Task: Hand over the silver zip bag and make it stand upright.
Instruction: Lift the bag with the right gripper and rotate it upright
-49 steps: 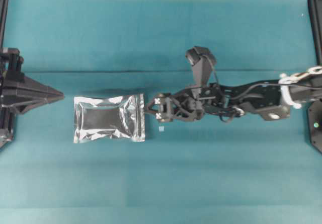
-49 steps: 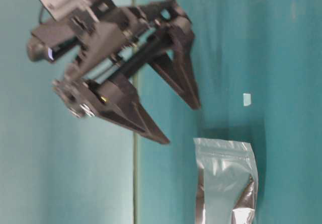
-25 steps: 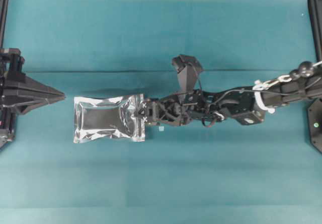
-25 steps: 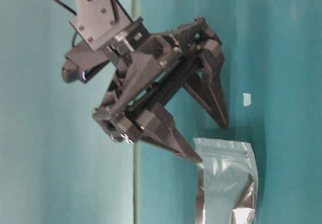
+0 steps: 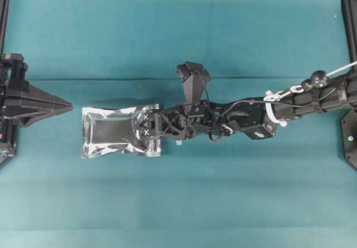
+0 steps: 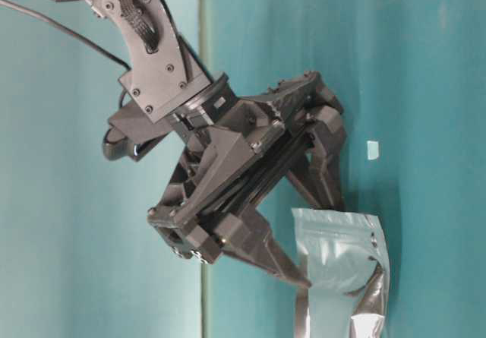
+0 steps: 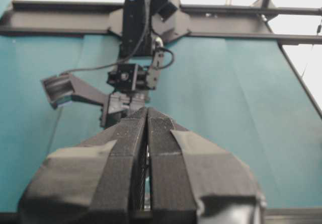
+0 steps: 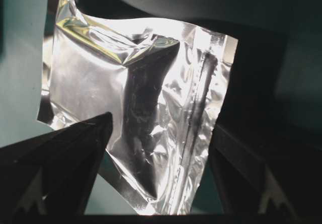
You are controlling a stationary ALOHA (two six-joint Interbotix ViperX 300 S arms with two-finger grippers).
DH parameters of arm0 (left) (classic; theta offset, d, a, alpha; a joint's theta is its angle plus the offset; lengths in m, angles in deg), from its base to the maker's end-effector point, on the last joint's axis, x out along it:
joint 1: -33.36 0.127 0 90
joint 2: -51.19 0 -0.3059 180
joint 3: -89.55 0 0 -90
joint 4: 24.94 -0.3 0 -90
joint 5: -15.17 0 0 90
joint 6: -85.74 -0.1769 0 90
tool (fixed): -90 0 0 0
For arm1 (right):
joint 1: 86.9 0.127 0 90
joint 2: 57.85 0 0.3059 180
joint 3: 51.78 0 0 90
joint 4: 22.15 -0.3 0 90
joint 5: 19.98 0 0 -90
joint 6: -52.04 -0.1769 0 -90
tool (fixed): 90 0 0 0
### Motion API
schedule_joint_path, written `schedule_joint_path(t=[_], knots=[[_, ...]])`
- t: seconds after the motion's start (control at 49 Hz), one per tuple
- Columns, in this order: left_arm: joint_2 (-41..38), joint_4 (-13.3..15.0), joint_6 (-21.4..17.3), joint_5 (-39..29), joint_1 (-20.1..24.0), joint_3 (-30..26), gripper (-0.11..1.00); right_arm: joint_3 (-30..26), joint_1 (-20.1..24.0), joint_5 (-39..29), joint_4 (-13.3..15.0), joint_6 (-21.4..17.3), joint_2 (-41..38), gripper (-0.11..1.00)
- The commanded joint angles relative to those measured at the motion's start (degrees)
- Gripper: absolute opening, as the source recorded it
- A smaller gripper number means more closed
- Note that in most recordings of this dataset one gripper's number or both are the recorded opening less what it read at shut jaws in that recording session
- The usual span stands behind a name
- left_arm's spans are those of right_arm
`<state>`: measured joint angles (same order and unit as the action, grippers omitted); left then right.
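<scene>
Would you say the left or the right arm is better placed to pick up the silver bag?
Right: the right gripper is open over the silver zip bag; the left gripper is shut, off to the side.

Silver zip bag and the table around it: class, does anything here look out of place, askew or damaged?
The silver zip bag lies flat and crinkled but untorn, roughly square to the table's edges. The one stray item is a tiny white scrap on the teal cloth beside the right end effector, which straddles the bag's edge with open jaws.
</scene>
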<state>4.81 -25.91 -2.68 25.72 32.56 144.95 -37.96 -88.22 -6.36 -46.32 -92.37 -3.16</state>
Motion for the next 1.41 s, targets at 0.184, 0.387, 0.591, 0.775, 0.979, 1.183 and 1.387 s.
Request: schedule_joint_path(t=[0.184,0.387,0.591,0.775,0.979,1.183,1.387], knots=[[-0.44,-0.18,0.09,0.26,-0.09,-0.44,-0.01,-0.44,0.18,-3.16,-0.09,-0.35,0.18,0.52],[-0.44,-0.18,0.09,0.26,-0.09,-0.44,-0.01,-0.79,0.18,-3.34,0.53,0.62,2.29,0.04],[-0.53,-0.09,0.09,0.26,-0.09,-0.35,-0.01,-1.67,-0.26,-8.09,3.08,5.71,8.17,0.01],[-0.44,-0.09,0.09,0.35,-0.09,-0.26,-0.01,-5.8,-0.7,-24.08,5.98,14.59,14.24,0.01],[-0.53,-0.09,0.09,0.26,-0.09,-0.26,-0.01,-13.45,-1.58,-48.16,9.58,25.66,16.96,0.01],[-0.44,-0.18,0.18,0.26,-0.09,-0.09,-0.01,-21.45,-1.85,-67.41,14.15,34.63,16.52,0.01],[-0.44,-0.09,0.88,0.26,-0.09,0.0,-0.01,-28.04,-1.58,-80.07,18.28,42.1,14.59,0.01]])
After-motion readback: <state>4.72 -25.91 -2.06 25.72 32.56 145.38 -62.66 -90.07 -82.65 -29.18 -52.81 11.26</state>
